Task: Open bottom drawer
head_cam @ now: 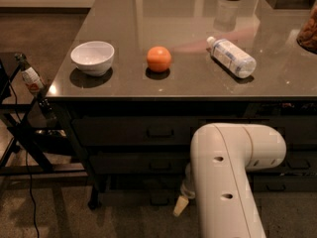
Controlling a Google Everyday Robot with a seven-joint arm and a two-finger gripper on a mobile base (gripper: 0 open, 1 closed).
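Observation:
The bottom drawer point(130, 197) is the lowest dark front in the left stack under the counter, with a small black handle point(159, 201) at its middle. It looks partly open. My white arm point(225, 182) fills the lower right of the camera view. My gripper point(181, 205) is mostly hidden behind the arm. Only a pale tip of it shows, low, just right of the drawer handle and close to the drawer front.
On the glossy counter point(198, 86) stand a white bowl point(92, 57), an orange point(159, 59) and a clear bottle point(232, 57) lying on its side. Two taller drawers point(124, 130) sit above the bottom one. A black frame with a cable point(25, 133) stands at the left.

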